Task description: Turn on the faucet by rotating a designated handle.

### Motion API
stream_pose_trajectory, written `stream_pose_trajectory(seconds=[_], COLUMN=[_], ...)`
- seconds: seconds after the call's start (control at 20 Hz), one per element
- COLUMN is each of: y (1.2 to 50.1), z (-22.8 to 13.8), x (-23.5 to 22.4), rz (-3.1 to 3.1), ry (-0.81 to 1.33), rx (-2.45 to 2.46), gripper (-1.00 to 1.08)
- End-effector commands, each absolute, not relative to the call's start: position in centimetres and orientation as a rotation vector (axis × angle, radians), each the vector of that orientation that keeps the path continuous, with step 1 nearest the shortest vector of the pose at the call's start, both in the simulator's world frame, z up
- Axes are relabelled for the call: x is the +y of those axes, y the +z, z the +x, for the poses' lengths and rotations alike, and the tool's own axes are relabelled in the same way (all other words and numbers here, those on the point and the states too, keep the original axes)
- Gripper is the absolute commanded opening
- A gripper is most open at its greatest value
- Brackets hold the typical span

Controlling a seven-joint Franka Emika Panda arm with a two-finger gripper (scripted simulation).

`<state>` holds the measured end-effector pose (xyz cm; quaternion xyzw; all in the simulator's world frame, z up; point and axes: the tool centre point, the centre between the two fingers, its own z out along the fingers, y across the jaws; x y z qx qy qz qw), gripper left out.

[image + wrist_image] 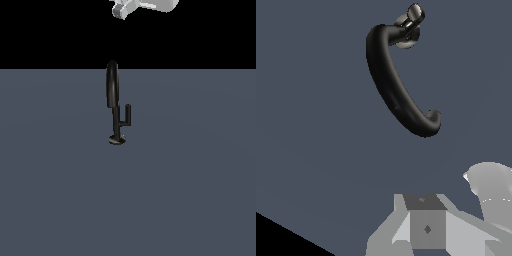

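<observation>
The faucet [116,105] is a glossy black fixture standing upright on a round disc base [116,140] in the middle of the grey floor. Its tall looped spout [112,84] rises on top. The handle [127,116] branches off the stem toward the exterior view's right and ends in an upright peg. My gripper [120,11] hangs well above the faucet at the picture's top edge, mostly cut off. In the wrist view I look down on the spout [396,87] and the handle peg [415,13], with only grey gripper parts [426,225] showing; nothing is held.
A flat grey-blue floor [200,190] spreads around the faucet, with black background behind it. No other objects show.
</observation>
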<state>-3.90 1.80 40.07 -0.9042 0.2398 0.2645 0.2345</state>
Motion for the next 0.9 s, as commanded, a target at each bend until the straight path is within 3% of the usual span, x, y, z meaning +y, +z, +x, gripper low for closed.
stream_pose_trajectory(seconds=[0.0, 0.85], y=[39.0, 29.6], z=[-2.5, 5.7], x=[1.6, 0.1], rz=[-2.420, -1.931], ry=[0.768, 1.037], rx=[0.699, 0.964], gripper=[-1.00, -1.00])
